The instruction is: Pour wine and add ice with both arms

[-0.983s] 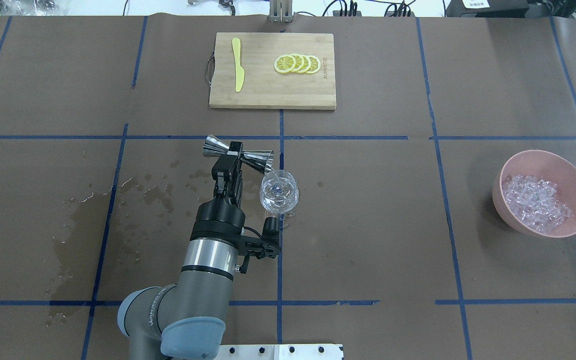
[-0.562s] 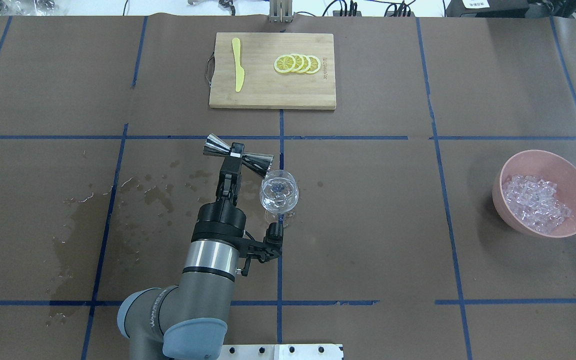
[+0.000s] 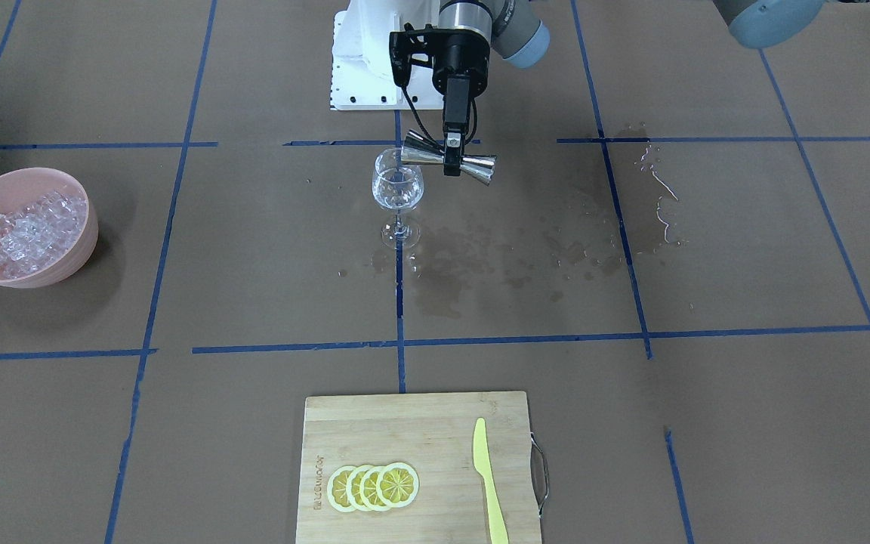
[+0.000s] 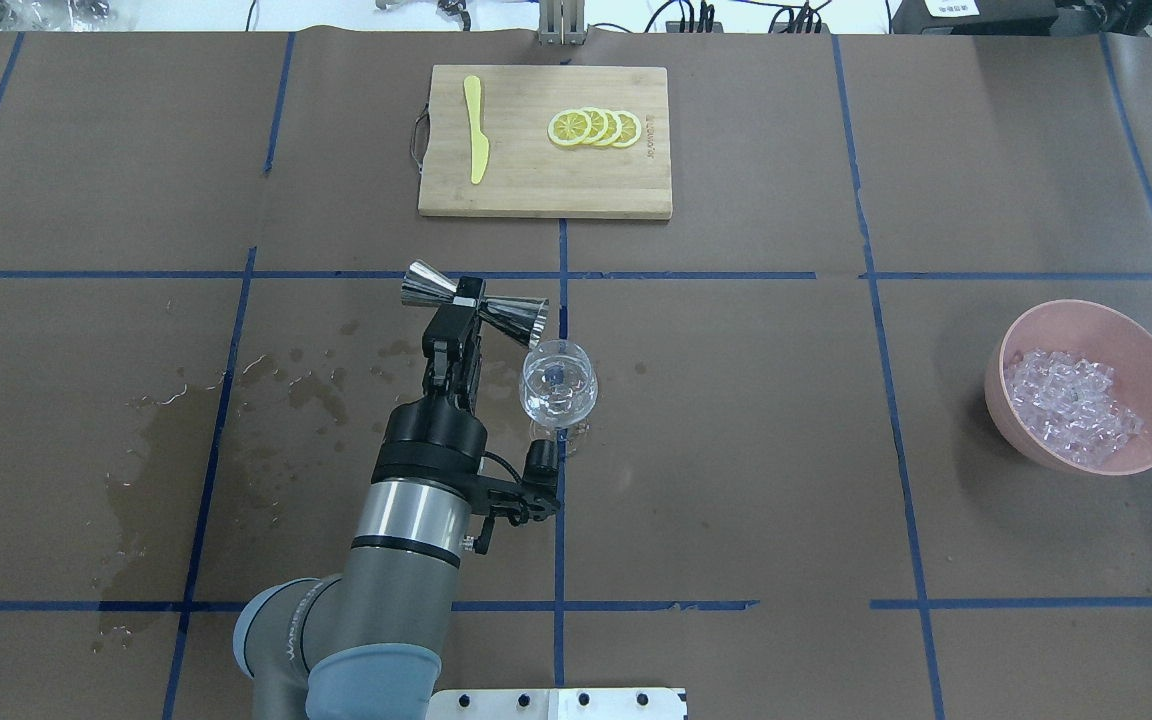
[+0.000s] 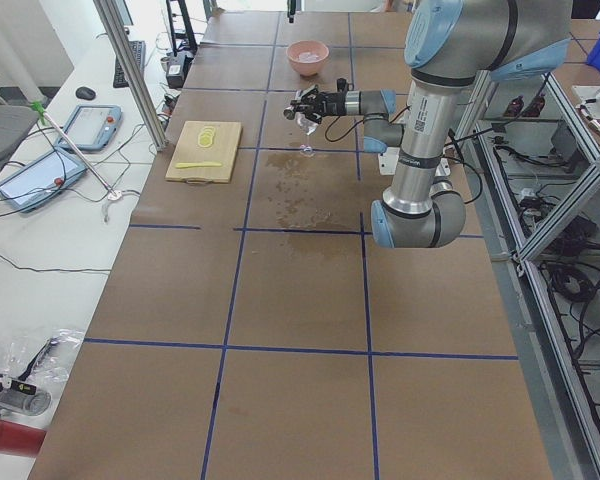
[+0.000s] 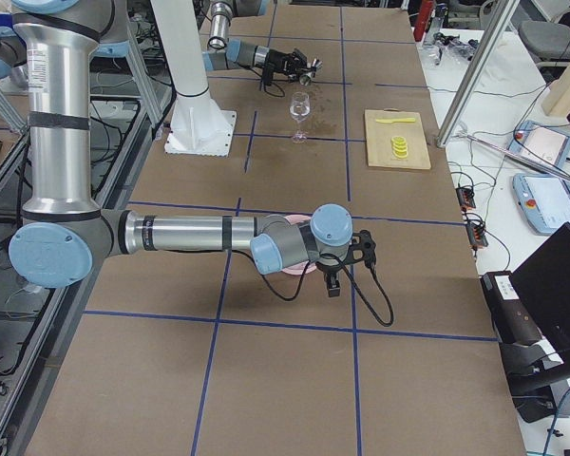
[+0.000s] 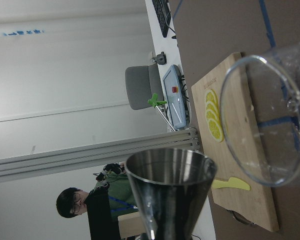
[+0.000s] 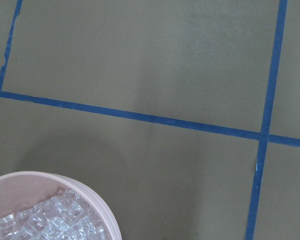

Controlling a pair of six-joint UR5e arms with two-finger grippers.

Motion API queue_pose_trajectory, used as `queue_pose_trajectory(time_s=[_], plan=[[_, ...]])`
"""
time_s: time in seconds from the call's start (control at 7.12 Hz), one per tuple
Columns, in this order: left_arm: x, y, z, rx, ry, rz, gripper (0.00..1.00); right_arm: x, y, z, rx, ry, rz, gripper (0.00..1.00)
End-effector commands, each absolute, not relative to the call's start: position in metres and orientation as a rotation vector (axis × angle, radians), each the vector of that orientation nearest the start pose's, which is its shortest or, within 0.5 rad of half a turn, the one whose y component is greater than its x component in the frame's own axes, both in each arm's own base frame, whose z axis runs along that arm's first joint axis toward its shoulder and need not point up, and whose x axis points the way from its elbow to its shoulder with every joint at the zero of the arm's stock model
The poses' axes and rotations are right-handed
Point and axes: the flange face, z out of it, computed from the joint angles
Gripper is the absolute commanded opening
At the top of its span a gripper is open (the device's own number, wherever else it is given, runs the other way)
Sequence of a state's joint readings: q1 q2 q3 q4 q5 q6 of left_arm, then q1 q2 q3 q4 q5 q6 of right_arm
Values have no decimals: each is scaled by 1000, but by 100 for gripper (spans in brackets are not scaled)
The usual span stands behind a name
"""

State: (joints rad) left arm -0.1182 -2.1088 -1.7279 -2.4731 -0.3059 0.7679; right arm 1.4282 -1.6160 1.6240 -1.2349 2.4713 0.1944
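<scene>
My left gripper (image 4: pixel 466 298) is shut on the waist of a steel jigger (image 4: pixel 521 318) and holds it on its side, with its mouth just left of and above the rim of the wine glass (image 4: pixel 558 385). The front-facing view shows the same gripper (image 3: pixel 451 159), jigger (image 3: pixel 420 157) and glass (image 3: pixel 397 189). A little clear wine (image 3: pixel 397 200) lies in the glass bowl. No stream runs from the jigger. Ice (image 4: pixel 1071 405) fills a pink bowl (image 4: pixel 1031 445) at the far right. My right gripper (image 6: pixel 332 282) shows only in the exterior left and right views, near that bowl; I cannot tell its state.
A bamboo cutting board (image 4: pixel 536 185) at the back holds lemon slices (image 4: pixel 594 128) and a yellow knife (image 4: pixel 476 130). Wet stains (image 4: pixel 156 440) darken the paper left of the glass. The right wrist view shows the bowl's rim (image 8: pixel 106 216) and the ice (image 8: pixel 45 220).
The jigger was already on its side at the rim of the glass. It has risen slightly since.
</scene>
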Motion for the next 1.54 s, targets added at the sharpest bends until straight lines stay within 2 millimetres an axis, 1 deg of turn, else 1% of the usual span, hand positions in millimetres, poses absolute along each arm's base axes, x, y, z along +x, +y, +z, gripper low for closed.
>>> queue_pose_trajectory(time_s=[0.0,0.14,0.28,0.42,0.56,0.7,0.84,0.98,1.12,1.26,1.4], plan=[[489,-292,199,1652,-109,361,0,-26,-496,595,142,-945,-59,100],[471,-291,231,1663,116,142,0,-58,-496,569,112,-957,-41,100],[458,-292,253,1662,242,17,0,-78,-493,544,135,-921,-39,100],[452,-292,265,1624,450,-174,0,-98,-489,528,151,-888,-39,100],[441,-290,310,1570,549,-245,0,-112,-484,521,139,-887,-34,100],[430,-288,349,1528,617,-248,0,-122,-481,519,145,-870,-46,100],[412,-296,375,1481,702,-330,0,-127,-479,515,153,-865,-57,100],[363,-289,445,1439,730,-323,0,-125,-475,511,160,-867,-58,100],[297,-283,495,1416,838,-306,0,-124,-472,508,162,-870,-58,100],[277,-288,524,1400,789,-248,0,-121,-464,508,162,-870,-58,100],[283,-289,555,1384,734,-208,0,-120,-461,507,164,-871,-59,100]])
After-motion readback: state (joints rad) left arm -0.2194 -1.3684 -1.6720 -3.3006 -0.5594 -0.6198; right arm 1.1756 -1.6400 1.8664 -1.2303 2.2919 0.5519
